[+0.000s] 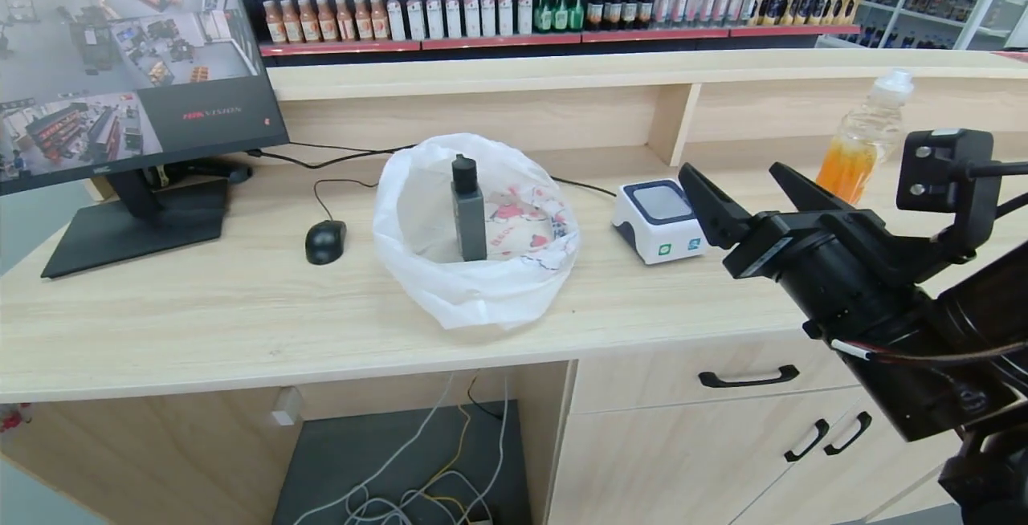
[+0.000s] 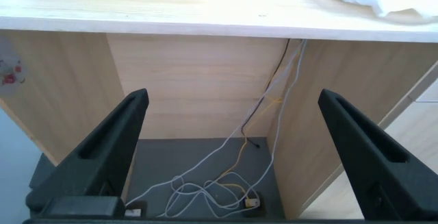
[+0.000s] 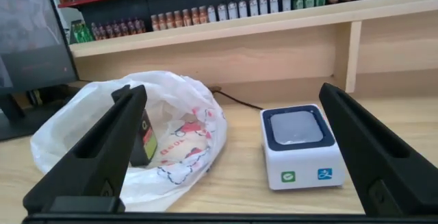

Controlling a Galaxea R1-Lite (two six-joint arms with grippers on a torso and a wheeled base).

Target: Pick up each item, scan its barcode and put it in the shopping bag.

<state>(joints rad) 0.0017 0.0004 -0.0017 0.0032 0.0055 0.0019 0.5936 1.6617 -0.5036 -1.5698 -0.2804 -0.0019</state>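
A white plastic shopping bag (image 1: 482,276) lies open in the middle of the wooden counter (image 1: 201,324), with a dark grey bottle (image 1: 468,208) standing upright inside it. The white barcode scanner (image 1: 657,220) sits just right of the bag. A bottle of orange drink (image 1: 863,140) stands at the far right of the counter. My right gripper (image 1: 743,180) hangs open and empty above the counter, between the scanner and the orange bottle. From the right wrist, the bag (image 3: 185,142) and the scanner (image 3: 300,145) lie ahead between the open fingers (image 3: 102,155). My left gripper (image 2: 233,155) is open and empty, in front of the counter, a little above the height of its top.
A monitor (image 1: 120,59) on a stand fills the counter's left end, with a black mouse (image 1: 325,242) beside the bag. A raised wooden shelf (image 1: 642,75) runs along the back. Drawers (image 1: 747,376) sit under the right side; loose cables (image 2: 226,183) lie in the open knee space.
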